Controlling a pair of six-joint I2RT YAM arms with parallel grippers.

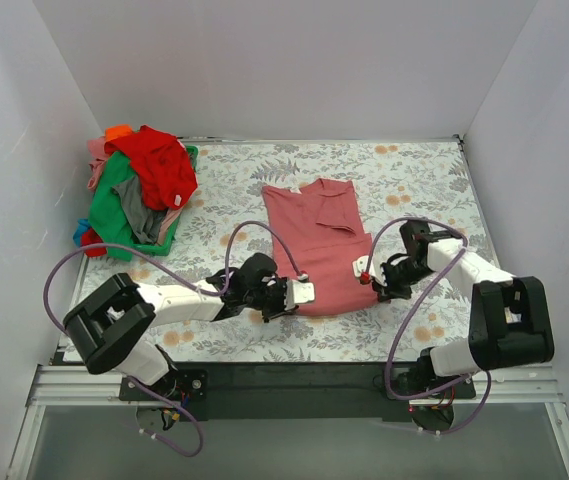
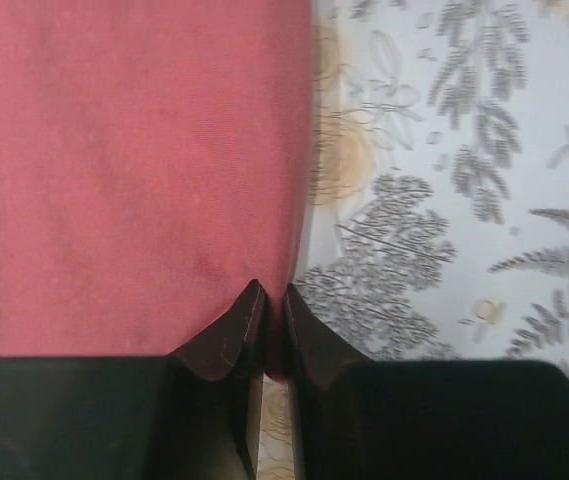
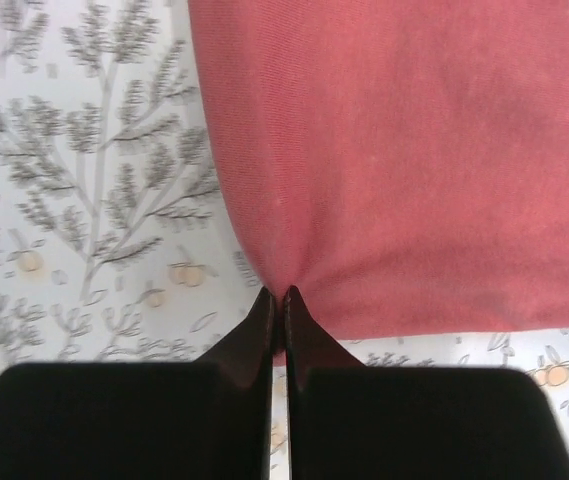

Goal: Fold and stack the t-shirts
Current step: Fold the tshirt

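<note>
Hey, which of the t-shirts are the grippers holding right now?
The salmon-pink t-shirt, spread flat mid-table: left gripper and right gripper each pinch a near corner. The other shirts lie heaped at the far left, untouched.

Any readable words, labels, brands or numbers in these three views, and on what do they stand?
None can be read in any view.
The salmon-pink t-shirt is plain.
The pile of t-shirts shows no print; any tags are too small to read.
The floral table cover bears only leaves and flowers.
</note>
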